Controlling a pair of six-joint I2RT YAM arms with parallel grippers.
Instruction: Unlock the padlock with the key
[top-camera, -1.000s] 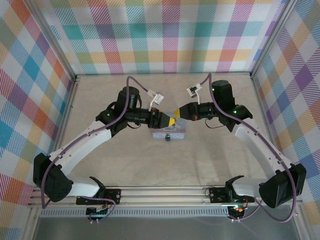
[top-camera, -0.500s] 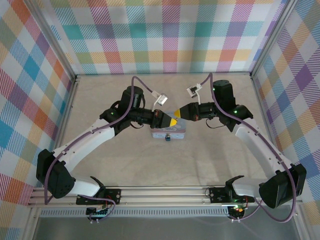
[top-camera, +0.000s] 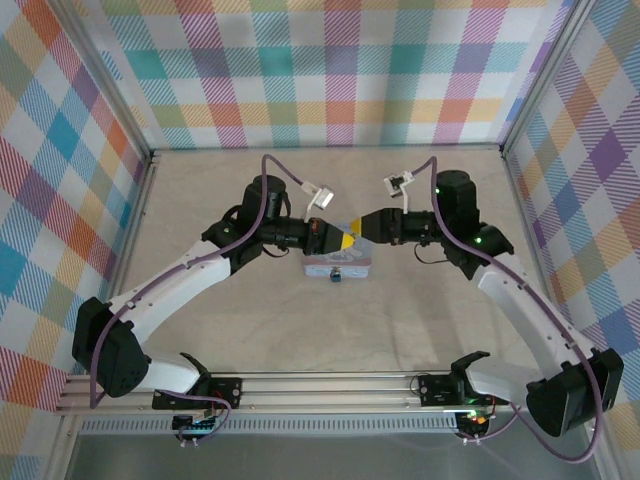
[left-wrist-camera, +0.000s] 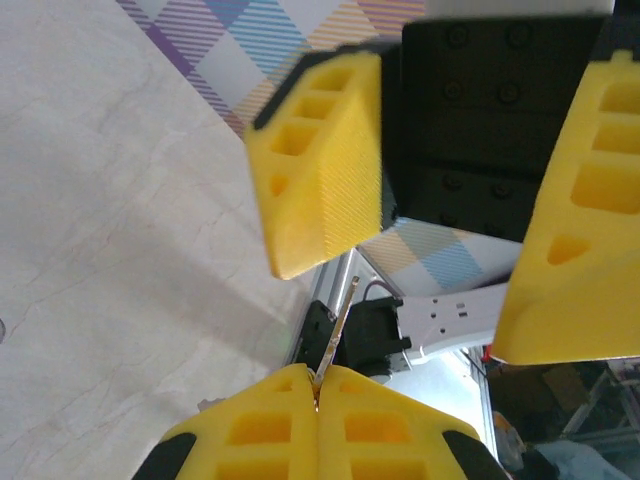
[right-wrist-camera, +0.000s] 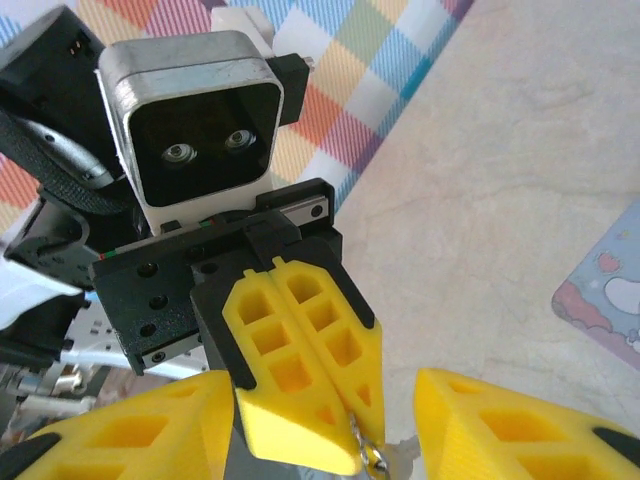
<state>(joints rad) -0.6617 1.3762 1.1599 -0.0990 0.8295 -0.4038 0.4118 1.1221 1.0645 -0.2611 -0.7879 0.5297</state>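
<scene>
Plaid panels (top-camera: 320, 70) wall in a pale, marbled table (top-camera: 250, 320). The two arms meet tip to tip above its middle.

Findings:
- The left gripper (left-wrist-camera: 316, 374) is pressed flat together on the key (left-wrist-camera: 336, 330). It pinches the lower end, and the thin shaft stands up clear of the pads.
- In the right wrist view a small ring hangs at the left gripper's tip.
- The right gripper (right-wrist-camera: 325, 390) is spread wide, one finger on either side of the left's tip. It grips nothing.
- The padlock (top-camera: 338, 276) sits low on the table, at the near edge of the pale blue tin (top-camera: 358, 266). It lies just below the meeting grippers, and neither one touches it.

Assessment: the step in hand looks like a hand-over or re-grip of the key in mid-air; the lock itself is not yet approached.

Recommendations:
- Centre the free shaft between the right fingers before closing.
- Close on the shaft alone, not on the left's yellow pads.
- Let the left release only once the right grip is firm, as so thin a key can pivot or drop.
- Leave enough blade exposed to enter the keyhole, whose position cannot be made out from here.
</scene>
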